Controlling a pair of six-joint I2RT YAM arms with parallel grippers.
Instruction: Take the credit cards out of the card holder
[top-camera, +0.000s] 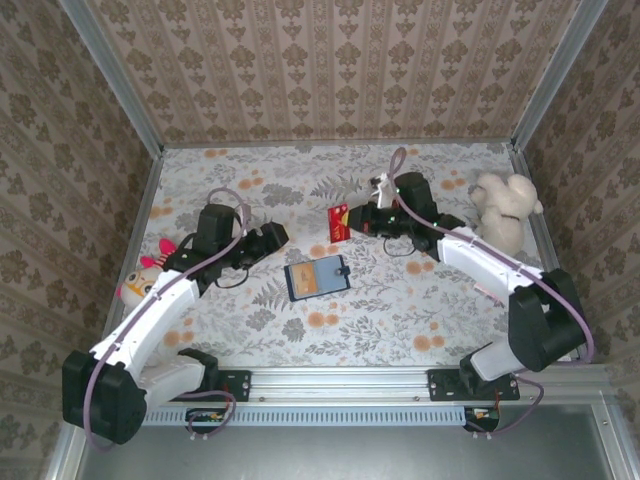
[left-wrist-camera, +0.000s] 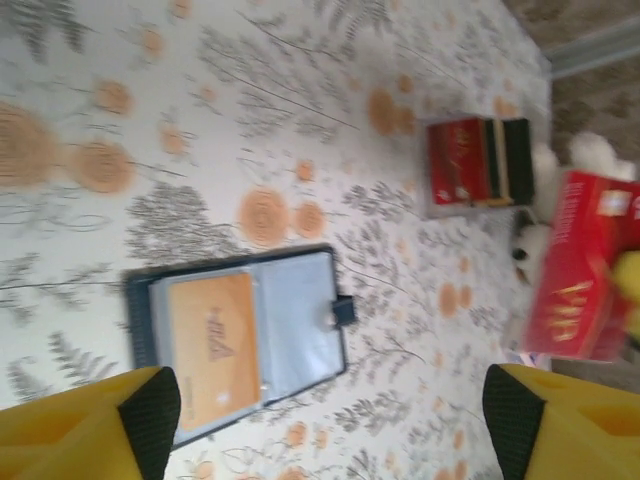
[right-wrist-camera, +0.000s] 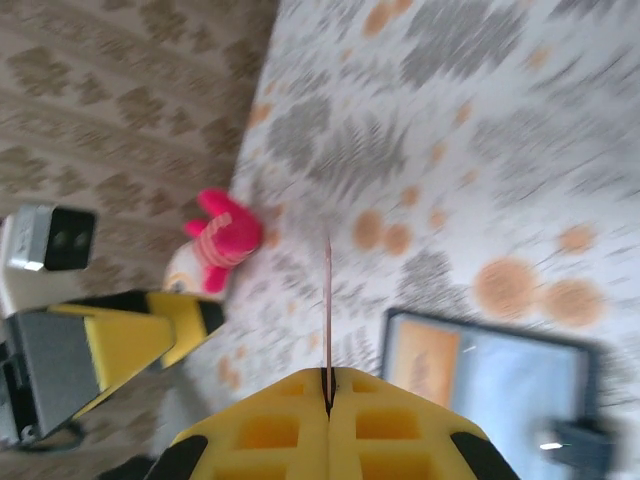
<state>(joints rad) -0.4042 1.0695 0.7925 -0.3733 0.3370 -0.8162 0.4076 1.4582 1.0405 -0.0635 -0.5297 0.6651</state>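
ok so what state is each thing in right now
card holder: lying open on the table, tab undone
orange card: tucked in a slot of the card holder
red card: out of the card holder, pinched in the right gripper
right gripper: shut on the red card
left gripper: open, empty

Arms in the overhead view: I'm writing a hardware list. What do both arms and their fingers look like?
The left arm and right arm have white links, black joints and a mauve cable along each. The left fingers and right fingers are yellow blocks with black pads.
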